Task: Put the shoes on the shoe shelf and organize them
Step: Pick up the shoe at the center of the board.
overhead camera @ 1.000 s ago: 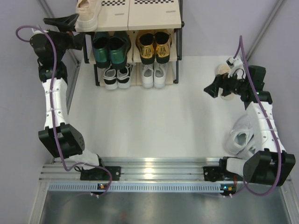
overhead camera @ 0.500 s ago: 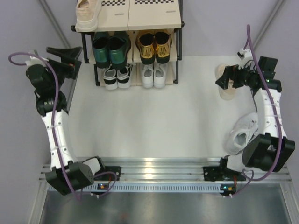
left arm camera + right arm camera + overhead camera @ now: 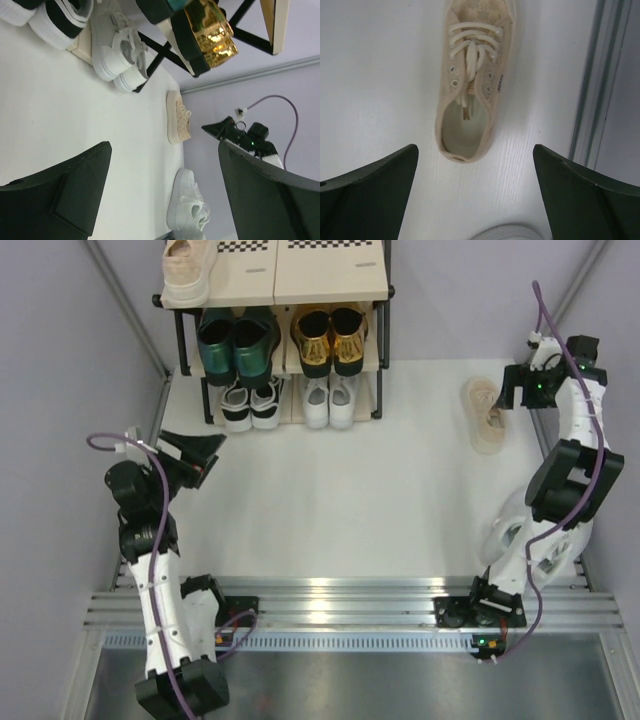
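Note:
The shoe shelf stands at the back. One beige sneaker sits on its top tier at the left. The green loafers and gold loafers are on the middle tier. The black-and-white sneakers and white lace-ups are on the bottom tier. The other beige sneaker lies on the table at the right. A chunky white sneaker lies nearer, partly hidden by the right arm. My left gripper is open and empty at the table's left. My right gripper is open, just behind the beige sneaker's heel.
A grey frame post runs close along the right of the beige sneaker. Another post slants at the back left beside the shelf. The aluminium rail with the arm bases crosses the near edge.
My left arm has swung down from the shelf's top tier to the left middle of the table. My right arm has drawn back to the far right corner, facing the beige sneaker.

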